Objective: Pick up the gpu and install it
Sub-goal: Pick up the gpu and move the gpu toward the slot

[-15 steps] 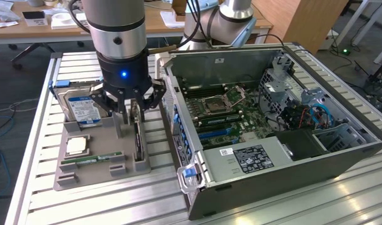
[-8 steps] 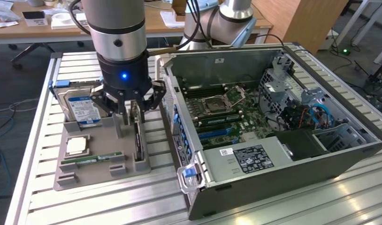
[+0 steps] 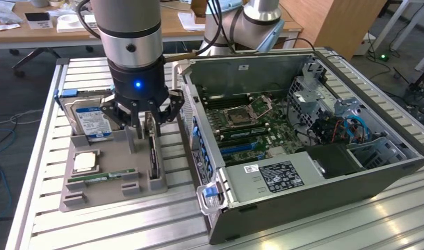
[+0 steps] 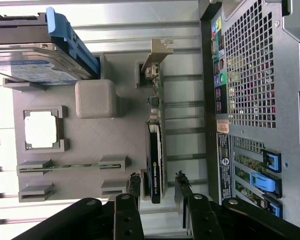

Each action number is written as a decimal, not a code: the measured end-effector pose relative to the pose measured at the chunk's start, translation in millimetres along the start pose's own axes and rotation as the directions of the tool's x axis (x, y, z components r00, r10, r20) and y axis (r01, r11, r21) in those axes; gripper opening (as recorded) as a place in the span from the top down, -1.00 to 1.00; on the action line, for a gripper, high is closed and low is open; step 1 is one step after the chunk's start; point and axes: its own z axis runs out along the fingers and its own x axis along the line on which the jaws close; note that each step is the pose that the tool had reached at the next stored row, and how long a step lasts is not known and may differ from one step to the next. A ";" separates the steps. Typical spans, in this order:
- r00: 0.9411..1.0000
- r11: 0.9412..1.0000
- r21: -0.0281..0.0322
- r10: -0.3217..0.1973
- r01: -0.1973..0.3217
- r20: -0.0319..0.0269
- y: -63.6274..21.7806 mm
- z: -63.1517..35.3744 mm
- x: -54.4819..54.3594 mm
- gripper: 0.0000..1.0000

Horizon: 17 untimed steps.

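Gpu (image 4: 155, 160) on edge, long axis parallel to case (image 4: 250, 75).

The gpu (image 4: 154, 170) wears a glossy black shroud, the holder (image 4: 125, 130) is matt grey plastic, the table (image 3: 108, 224) ribbed metal.

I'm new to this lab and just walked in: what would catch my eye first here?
The robot's gripper hangs open astride the gpu, which stands on edge in a grey fixture tray. At the exterior view's right an open computer case bares its motherboard; a blue-labelled hard drive shares the tray.
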 end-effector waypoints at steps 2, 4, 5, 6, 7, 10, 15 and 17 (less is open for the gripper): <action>1.000 1.000 0.000 0.000 0.000 0.000 0.0 0.6 0.0 0.17; 1.000 1.000 0.000 0.000 0.000 0.000 -0.1 1.6 0.0 0.17; 1.000 1.000 0.000 0.000 0.000 0.000 -0.1 2.3 0.0 0.17; 1.000 1.000 0.000 0.000 0.000 0.000 -0.1 3.3 0.1 0.17; 1.000 1.000 0.000 0.000 0.000 0.000 -0.2 4.3 0.1 0.17; 1.000 1.000 0.000 0.000 0.000 0.000 -0.4 8.1 0.2 0.17; 1.000 1.000 0.000 0.000 0.000 0.000 -0.6 12.1 0.3 0.17; 1.000 1.000 0.000 0.000 0.000 0.000 -0.6 14.0 0.3 0.17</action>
